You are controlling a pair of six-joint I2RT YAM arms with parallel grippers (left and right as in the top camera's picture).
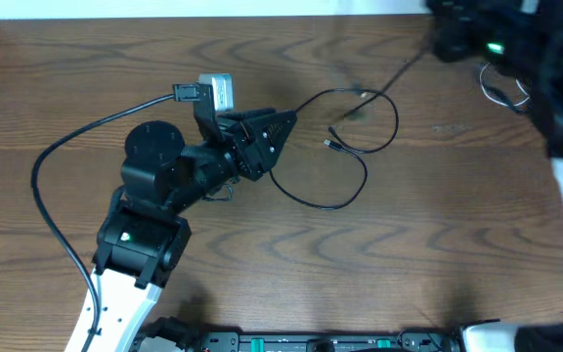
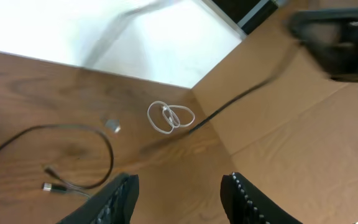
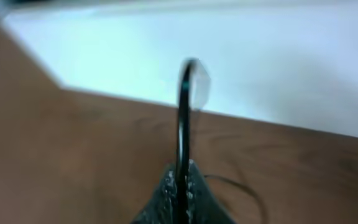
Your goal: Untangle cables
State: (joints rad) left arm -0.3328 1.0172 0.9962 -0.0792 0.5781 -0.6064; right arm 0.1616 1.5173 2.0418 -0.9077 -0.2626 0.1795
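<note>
Overhead, looking down on a brown wooden table, with the left arm reaching in from the near left and the right arm showing only as a dark blur at the far right.

Judging the step in hand as the pulling-apart: carrying one cord away from the other, with separation already done.

Pinching a loosely dangling black cable in the right gripper, fingers pressed together on it in the right wrist view. Dangling that cord from the far right down toward the black loops lying slack at the centre of the table.

Holding the left gripper spread apart with nothing between the fingers, hovering just left of those loops and touching none of them.

Leaving a small white cable coiled by itself at the far right, near the right arm and apart from the black loops.

Showing a tiny plug end inside the loops, free of both grippers.

Calling next, most likely, for setting the freed cord down at the right with the right gripper.
</note>
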